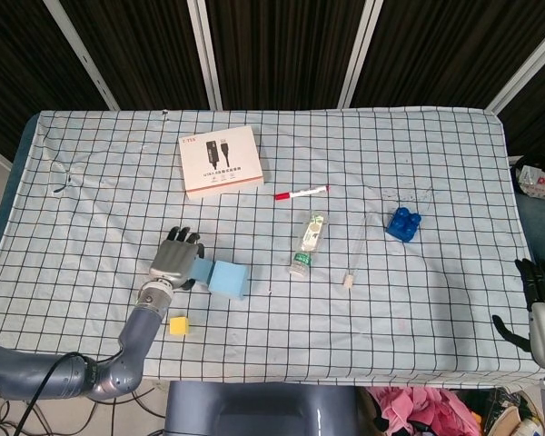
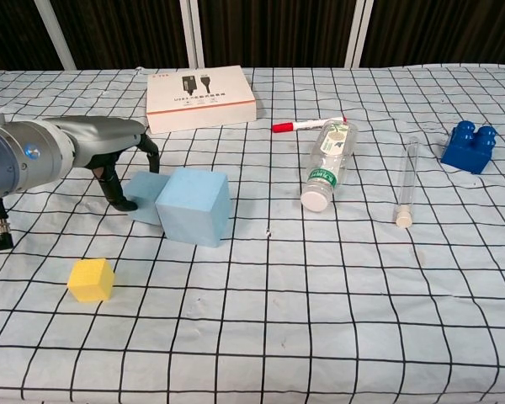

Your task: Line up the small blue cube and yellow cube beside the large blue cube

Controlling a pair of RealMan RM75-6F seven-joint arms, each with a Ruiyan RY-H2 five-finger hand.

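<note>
The large blue cube (image 2: pixel 195 206) (image 1: pixel 229 279) stands on the checked cloth. The small blue cube (image 2: pixel 143 198) (image 1: pixel 203 270) sits flush against its left side. My left hand (image 2: pixel 109 156) (image 1: pixel 173 259) arches over the small cube, with fingers (image 2: pixel 116 192) on its left face and behind it, holding it on the cloth. The yellow cube (image 2: pixel 91 279) (image 1: pixel 177 325) lies alone nearer the front edge, below the left hand. My right hand (image 1: pixel 543 307) hangs off the table's right front corner, fingers apart and empty.
A white box (image 1: pixel 221 162) lies at the back left. A red marker (image 1: pixel 301 193), a lying bottle (image 1: pixel 308 243), a test tube (image 1: pixel 353 254) and a dark blue brick (image 1: pixel 403 223) are spread to the right of the cubes.
</note>
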